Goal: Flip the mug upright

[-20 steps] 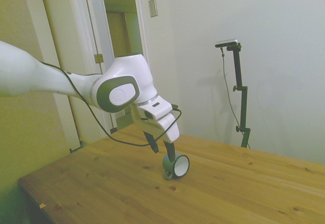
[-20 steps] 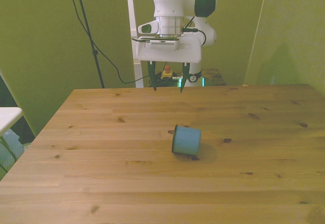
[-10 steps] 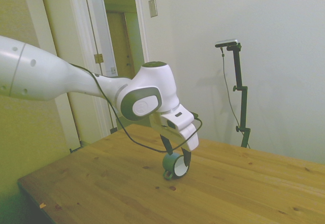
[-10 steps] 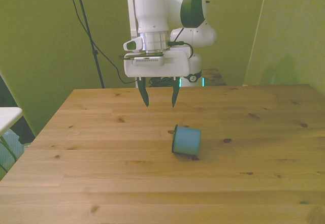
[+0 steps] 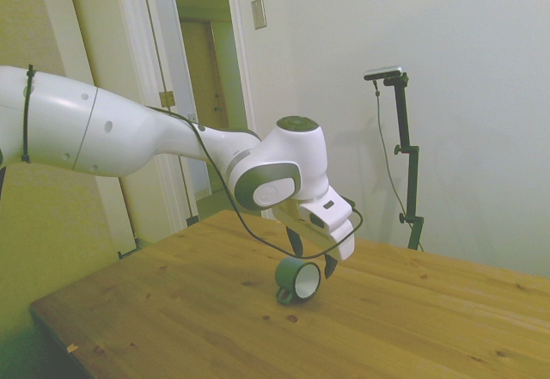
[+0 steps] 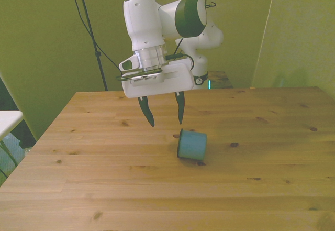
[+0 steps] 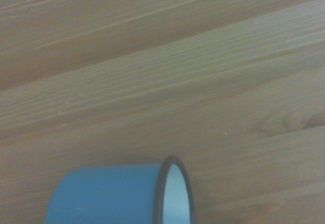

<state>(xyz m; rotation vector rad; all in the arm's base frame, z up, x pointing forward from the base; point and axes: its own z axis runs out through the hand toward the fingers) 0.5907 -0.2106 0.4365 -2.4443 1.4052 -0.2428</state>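
**A:** Front view first: how does the white two-finger gripper (image 6: 164,113) stand?

**B:** Its two dark fingers (image 6: 148,114) are spread apart with nothing between them, pointing down at the table and clear of it.

**A:** And the small teal-blue enamel mug with the white inside and dark rim (image 6: 192,144)?

**B:** Lying on its side on the pale wooden plank table (image 6: 104,189), below the fingertips and off toward the front view's right, nearer the camera than they are. No contact. The side view shows the mug (image 5: 298,279) under the gripper (image 5: 313,255), its white mouth turned away from the arm; a small dark bump where it meets the wood may be the loop handle, though I can't tell for sure. The wrist view catches only part of the blue wall and the rim (image 7: 170,193), sharp against the planks.

**A:** What could go wrong from here?

**B:** My judgement: the mug is round and resting on its curved wall, so a fingertip landing off-centre would likely roll or skid it away. Coming down without shifting toward the mug, one finger could strike the top of the wall. A grip across the smooth enamel might also slip when the wrist turns it upright.
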